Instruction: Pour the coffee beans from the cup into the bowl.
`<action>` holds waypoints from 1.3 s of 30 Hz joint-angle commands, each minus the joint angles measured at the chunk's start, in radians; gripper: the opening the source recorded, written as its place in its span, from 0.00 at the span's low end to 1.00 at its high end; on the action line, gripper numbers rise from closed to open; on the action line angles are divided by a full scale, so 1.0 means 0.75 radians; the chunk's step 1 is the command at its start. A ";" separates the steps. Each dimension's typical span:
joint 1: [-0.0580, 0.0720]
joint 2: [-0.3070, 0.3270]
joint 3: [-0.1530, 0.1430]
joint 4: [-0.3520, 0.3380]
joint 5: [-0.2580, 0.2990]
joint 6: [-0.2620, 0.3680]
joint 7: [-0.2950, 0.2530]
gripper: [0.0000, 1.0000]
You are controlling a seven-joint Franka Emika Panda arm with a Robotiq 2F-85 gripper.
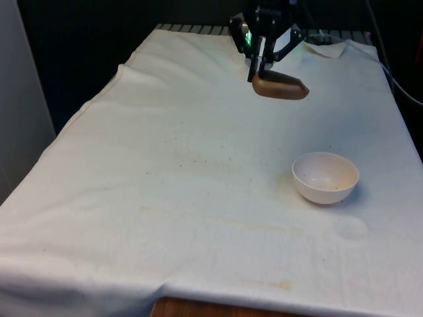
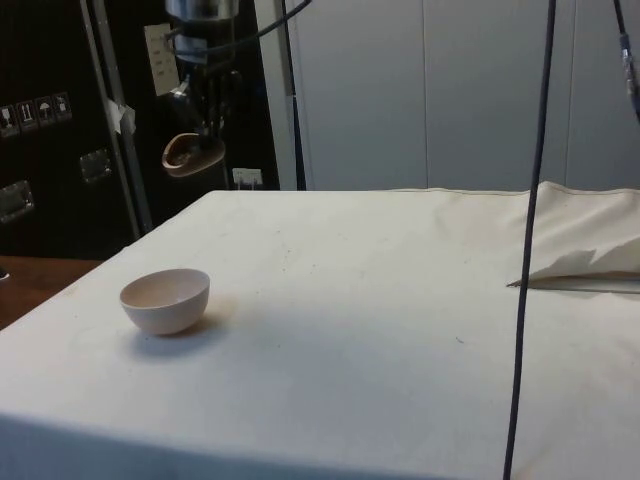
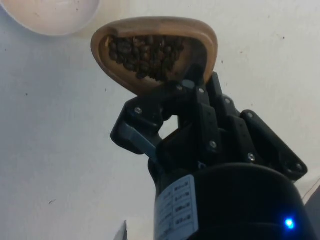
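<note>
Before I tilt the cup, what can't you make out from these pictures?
- Bowl: the wrist view's edge cuts off most of it, so how the cup lines up with it is unclear there.
- Beans: the cup's wall hides them in the front and side views; how deep they lie can't be told.
- Gripper: where the fingers meet the cup's rim is hidden behind its own links.
- Specks on the cloth: too small to identify.

Cup [image 1: 280, 86]: one, brown, holding many coffee beans [image 3: 145, 56], too many to count. Bowl [image 1: 325, 176]: one, white. Claw [image 1: 259, 71]: one, black. Counter [image 1: 165, 198]: one, under one white cloth [image 2: 400, 300]. Cables [image 2: 527, 250]: several, some hanging.
</note>
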 commanded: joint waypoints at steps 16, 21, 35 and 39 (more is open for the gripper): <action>0.017 0.116 0.045 0.136 -0.083 -0.067 0.043 0.00; 0.019 0.141 0.060 0.159 -0.123 -0.091 0.047 0.00; 0.027 0.181 0.072 0.173 -0.235 -0.092 0.051 0.00; 0.032 0.193 0.076 0.177 -0.280 -0.092 0.060 0.00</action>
